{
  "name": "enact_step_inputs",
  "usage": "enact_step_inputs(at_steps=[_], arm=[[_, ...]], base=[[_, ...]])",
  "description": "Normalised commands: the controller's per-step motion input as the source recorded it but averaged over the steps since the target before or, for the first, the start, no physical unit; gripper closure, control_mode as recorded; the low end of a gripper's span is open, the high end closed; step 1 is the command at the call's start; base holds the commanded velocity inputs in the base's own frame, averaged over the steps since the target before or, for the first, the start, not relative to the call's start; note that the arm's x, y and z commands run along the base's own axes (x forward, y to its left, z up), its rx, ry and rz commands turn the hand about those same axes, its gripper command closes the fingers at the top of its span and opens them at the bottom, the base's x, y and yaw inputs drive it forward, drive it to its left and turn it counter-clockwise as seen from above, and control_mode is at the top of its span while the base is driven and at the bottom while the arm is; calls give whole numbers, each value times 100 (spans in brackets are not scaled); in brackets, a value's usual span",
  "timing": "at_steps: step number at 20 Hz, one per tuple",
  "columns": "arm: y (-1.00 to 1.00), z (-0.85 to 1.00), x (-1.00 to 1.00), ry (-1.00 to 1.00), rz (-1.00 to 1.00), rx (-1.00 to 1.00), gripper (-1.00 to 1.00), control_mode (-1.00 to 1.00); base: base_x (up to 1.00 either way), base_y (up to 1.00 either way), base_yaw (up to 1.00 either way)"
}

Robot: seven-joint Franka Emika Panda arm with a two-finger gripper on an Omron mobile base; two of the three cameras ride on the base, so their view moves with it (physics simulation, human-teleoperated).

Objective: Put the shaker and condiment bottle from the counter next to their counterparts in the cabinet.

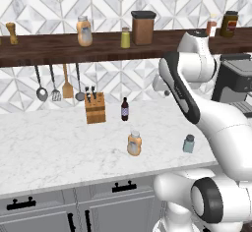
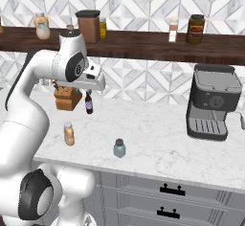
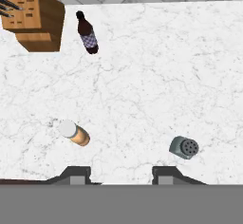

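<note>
The bottle (image 3: 74, 132) is standing at the lower left of the hand view, the shaker (image 3: 184, 147) at the lower right, both upright on the counter (image 3: 156, 76), seen cap-on from above and well apart. The gripper (image 3: 116, 174) is hovering high above them at the bottom edge, between the two and slightly nearer the shaker by the look of it. Its jaws are sitting wide open, grasping nothing and touching nothing. The shelf (image 1: 49, 46) is carrying the counterparts: a matching bottle (image 1: 84, 31) and a yellow-green shaker (image 1: 125, 38).
</note>
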Motion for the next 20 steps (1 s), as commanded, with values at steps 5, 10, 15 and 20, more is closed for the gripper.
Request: enact_step_inputs(at_steps=[5,10,15,20], arm=[[0,0,-4,-1,0,0,-100,-100],[0,0,-14,-5,0,0,-100,-100],[0,0,-20,-6,0,0,-100,-100],[0,0,-20,-5,0,0,-100,-100]], base=[[0,0,0],[0,0,0],[0,0,0],[0,0,0]])
